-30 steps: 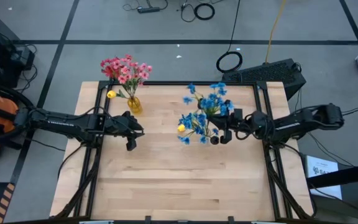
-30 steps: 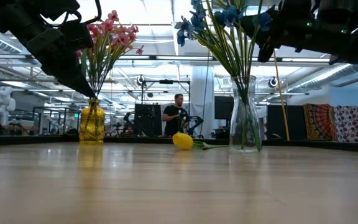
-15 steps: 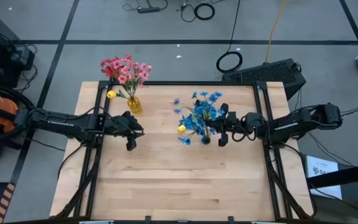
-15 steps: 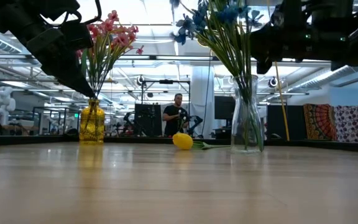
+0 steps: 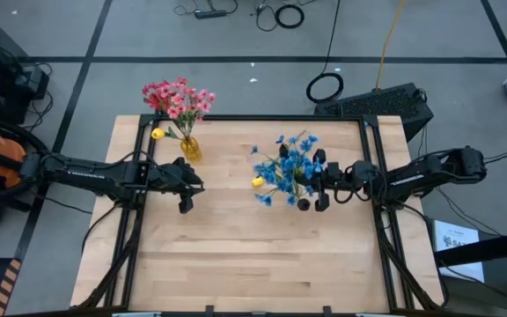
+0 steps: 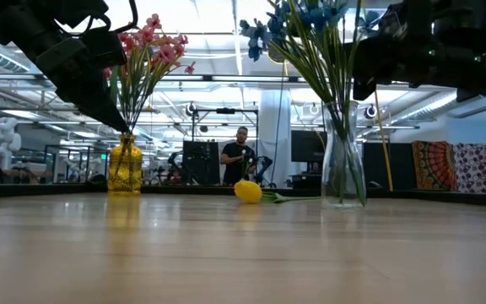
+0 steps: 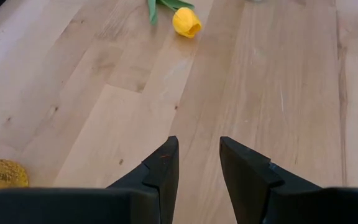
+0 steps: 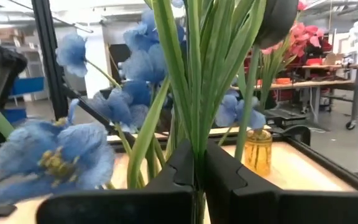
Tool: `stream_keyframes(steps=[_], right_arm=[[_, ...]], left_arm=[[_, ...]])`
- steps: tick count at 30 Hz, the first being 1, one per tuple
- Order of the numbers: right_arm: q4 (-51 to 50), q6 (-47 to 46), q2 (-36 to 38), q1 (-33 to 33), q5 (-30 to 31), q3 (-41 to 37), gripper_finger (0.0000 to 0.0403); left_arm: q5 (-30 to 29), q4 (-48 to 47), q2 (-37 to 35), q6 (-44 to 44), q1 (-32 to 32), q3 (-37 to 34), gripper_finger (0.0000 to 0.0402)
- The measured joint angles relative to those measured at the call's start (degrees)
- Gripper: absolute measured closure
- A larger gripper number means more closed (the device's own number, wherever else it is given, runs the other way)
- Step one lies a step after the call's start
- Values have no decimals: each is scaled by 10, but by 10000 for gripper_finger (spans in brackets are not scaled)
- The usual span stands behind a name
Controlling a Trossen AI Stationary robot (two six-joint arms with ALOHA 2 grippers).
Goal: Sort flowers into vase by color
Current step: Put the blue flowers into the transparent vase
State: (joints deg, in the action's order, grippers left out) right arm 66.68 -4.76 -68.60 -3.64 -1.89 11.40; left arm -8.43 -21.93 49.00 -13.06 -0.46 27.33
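Pinching the blue stems (image 8: 194, 93), the right gripper (image 8: 199, 163) is closed tight above one clear vase (image 6: 342, 165).
Two vases: the yellow one (image 5: 190, 149) holds pink flowers (image 5: 176, 97). One yellow bud (image 5: 257, 181) lies loose. The left gripper (image 7: 195, 163), part open, holds nothing. The blue bunch has shifted sideways from a second ago.

Yellow vase (image 6: 125, 166) holds pink flowers (image 6: 152, 44); clear vase (image 6: 343, 165) holds blue flowers (image 6: 298, 19); yellow bud (image 6: 247, 192) lies on worktop (image 6: 243, 253) between them; person (image 6: 240, 157) stands behind
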Motion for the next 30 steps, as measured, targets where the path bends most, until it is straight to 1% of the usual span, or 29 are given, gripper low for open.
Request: stream_keyframes(steps=[3, 7, 23, 30], right_arm=[[8, 24, 0, 0, 0, 0, 401], [29, 25, 0, 0, 1, 0, 400], [-47, 24, 0, 0, 2, 0, 399], [-54, -16, 0, 0, 3, 0, 395]], left_arm=[[0, 0, 0, 0, 0, 0, 279], [0, 0, 0, 0, 0, 0, 279], [0, 0, 0, -1, 0, 0, 279], [0, 0, 0, -1, 0, 0, 279]])
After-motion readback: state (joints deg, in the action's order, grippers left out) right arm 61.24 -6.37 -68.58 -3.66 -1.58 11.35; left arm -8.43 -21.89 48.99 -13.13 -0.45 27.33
